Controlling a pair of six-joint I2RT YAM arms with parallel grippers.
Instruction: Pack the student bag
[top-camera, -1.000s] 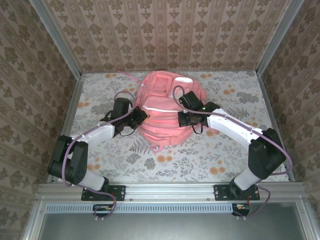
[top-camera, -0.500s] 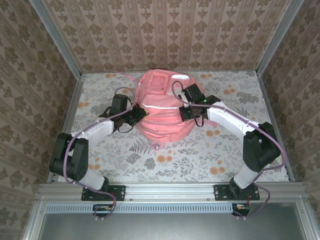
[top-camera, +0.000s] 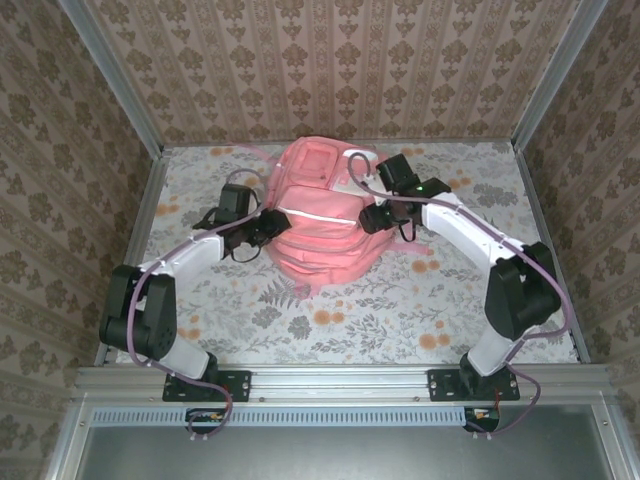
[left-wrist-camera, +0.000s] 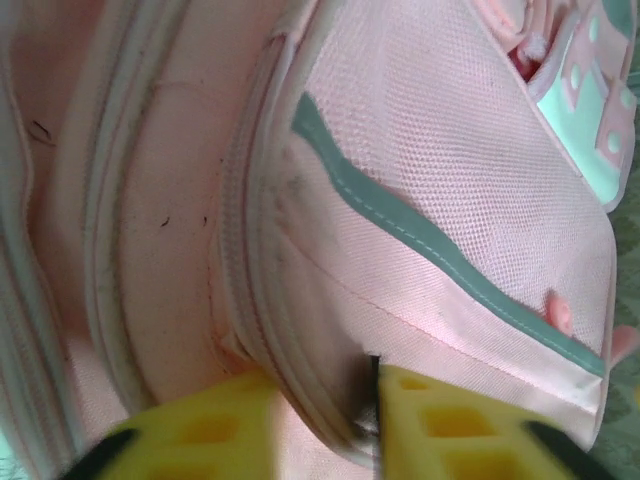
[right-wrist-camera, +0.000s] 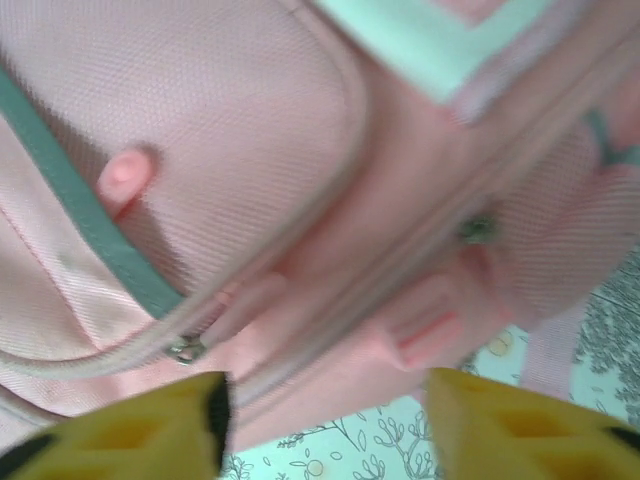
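The bag (top-camera: 320, 215) lies flat on the table (top-camera: 400, 310), towards the far wall, front pockets up and the pale stripe across its middle. An arm sits at each flank: the left gripper (top-camera: 268, 228) against the bag's left edge, the right gripper (top-camera: 375, 218) against its right.

From the left wrist, the yellow fingers (left-wrist-camera: 200, 430) stand a little apart with a piped seam of the bag between them; I cannot tell whether they pinch it or just straddle it. From the right wrist, the fingers (right-wrist-camera: 130, 425) are well apart and hold nothing, with pink fabric and a zip pull (right-wrist-camera: 186, 350) just beyond them.

To my eye the step in hand is handling the bag itself, squaring or steadying it from both sides, rather than loading anything. The pockets I can see look zipped. If a zip comes next, one gripper must brace the soft fabric while the other closes squarely on a small pull.
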